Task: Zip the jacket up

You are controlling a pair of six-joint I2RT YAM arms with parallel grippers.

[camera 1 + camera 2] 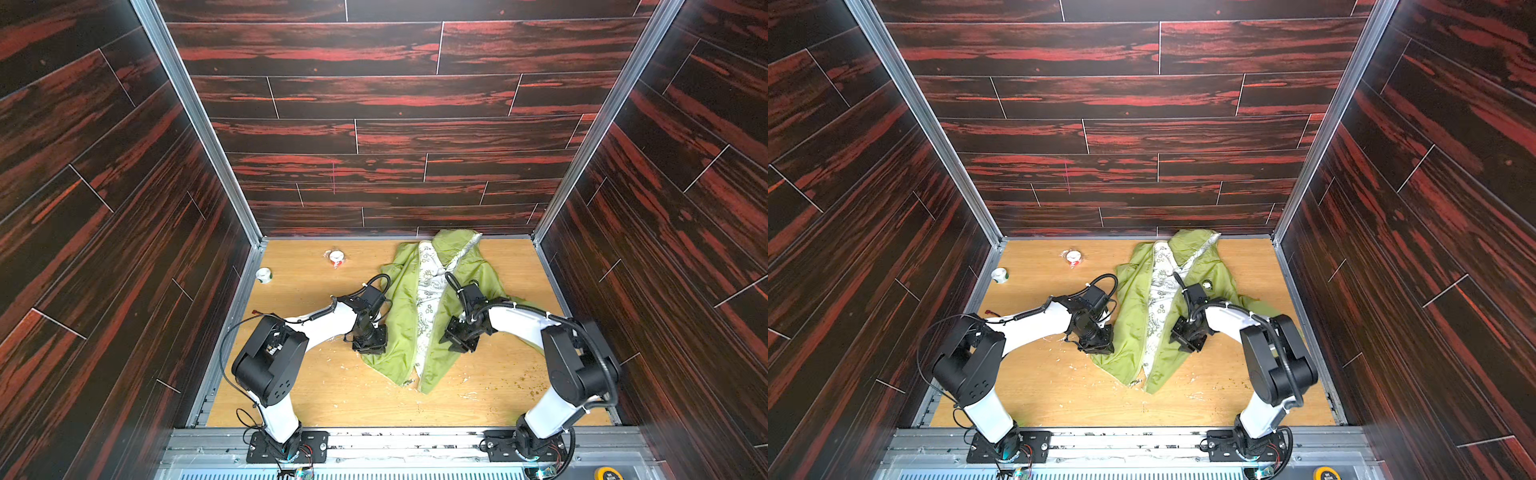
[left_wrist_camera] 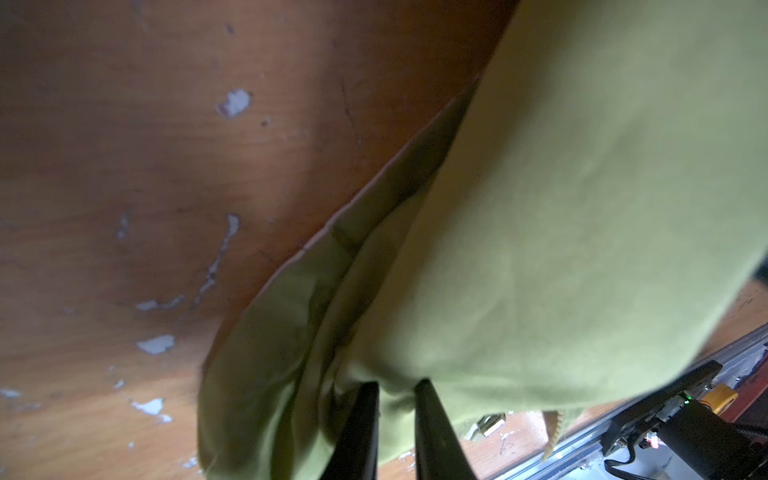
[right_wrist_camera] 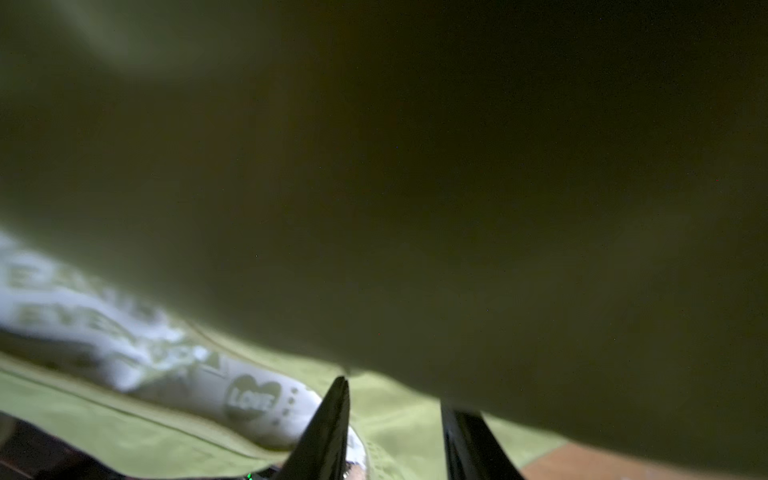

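finds the jacket (image 1: pixel 395 340) spread open right of centre on the wooden table (image 1: pixel 316 386), hood at the back wall, pale lining showing. sees the left gripper (image 2: pixel 397 384) pinching a green fold at its edge. cannot tell whether the right gripper (image 3: pixel 394 392), over the other front panel, grips or stands loose.

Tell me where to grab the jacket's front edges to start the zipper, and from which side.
Pinch each front edge at its bottom corner. The jacket lies open with the lining showing and the hood farthest from the robot, so both corners point toward it. Come from the near side, probably sliding one jaw under the thin, flat cloth.
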